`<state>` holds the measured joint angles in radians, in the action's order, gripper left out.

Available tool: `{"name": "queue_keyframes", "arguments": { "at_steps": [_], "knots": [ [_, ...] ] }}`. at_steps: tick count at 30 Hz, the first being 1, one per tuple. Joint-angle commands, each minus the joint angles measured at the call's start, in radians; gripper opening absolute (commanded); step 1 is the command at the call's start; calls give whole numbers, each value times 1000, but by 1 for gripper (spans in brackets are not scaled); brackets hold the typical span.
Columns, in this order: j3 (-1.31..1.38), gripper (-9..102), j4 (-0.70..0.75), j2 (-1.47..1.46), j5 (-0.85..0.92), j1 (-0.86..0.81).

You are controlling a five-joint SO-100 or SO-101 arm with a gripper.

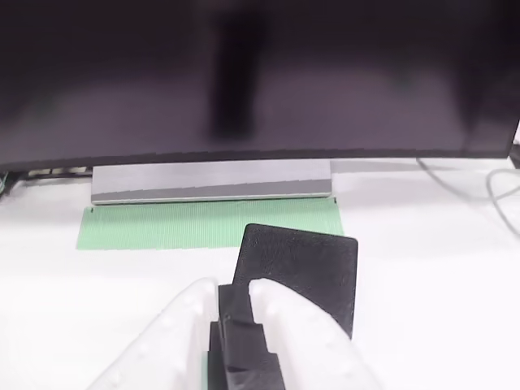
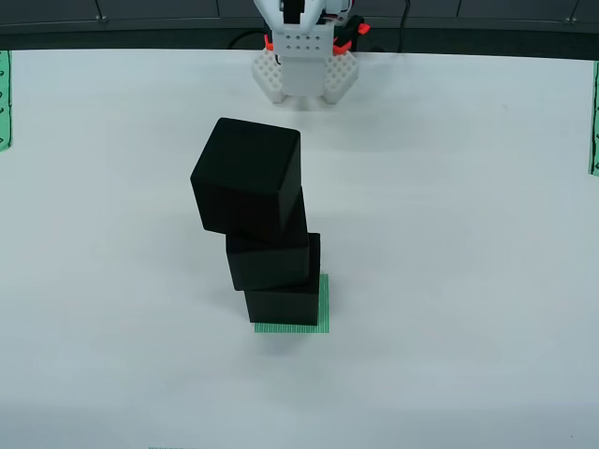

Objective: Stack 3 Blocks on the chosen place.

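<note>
Three black blocks stand in one stack near the middle of my view from above. The bottom block (image 2: 285, 306) sits on the small green striped patch (image 2: 323, 304), which peeks out at its 3 o'clock side and along its 6 o'clock edge. The middle block (image 2: 271, 262) rests on it, shifted a little toward 10 o'clock. The top block (image 2: 246, 176) sits on that one, twisted and shifted further toward 11 o'clock, so the column looks to lean up and left in this view. The white table (image 2: 468, 234) around the stack is bare.

At 12 o'clock from the stack, well apart from it, I see my white gripper (image 2: 304, 61) with orange parts at the table's far edge. Narrow green striped strips (image 2: 594, 112) show at the 3 and 9 o'clock borders of this view.

From the view that rides on the gripper, the jaws (image 1: 244, 325) sit at 6 o'clock: two white fingers (image 1: 292, 325) with the stack's black blocks beyond them, the top one at 1 o'clock. I see no block between them; whether they are released or clenched I cannot tell. Beyond, at 12 o'clock, a long green striped band (image 1: 162, 226) lies on the table in front of a grey monitor foot (image 1: 211, 180), under a dark screen (image 1: 260, 73). A grey cable (image 1: 496, 191) trails at 3 o'clock.
</note>
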<state>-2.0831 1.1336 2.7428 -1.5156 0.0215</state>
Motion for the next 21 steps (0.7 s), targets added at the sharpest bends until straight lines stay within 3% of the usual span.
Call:
{"name": "queue_keyframes", "arguments": {
  "at_steps": [1,14,17,21],
  "knots": [
    [2,0,-58,11,202,-21],
    [-55,0,-183,37,761,-34],
    [-100,0,-212,49,784,-34],
    [-176,0,-299,75,1097,-51]
  ]
}}
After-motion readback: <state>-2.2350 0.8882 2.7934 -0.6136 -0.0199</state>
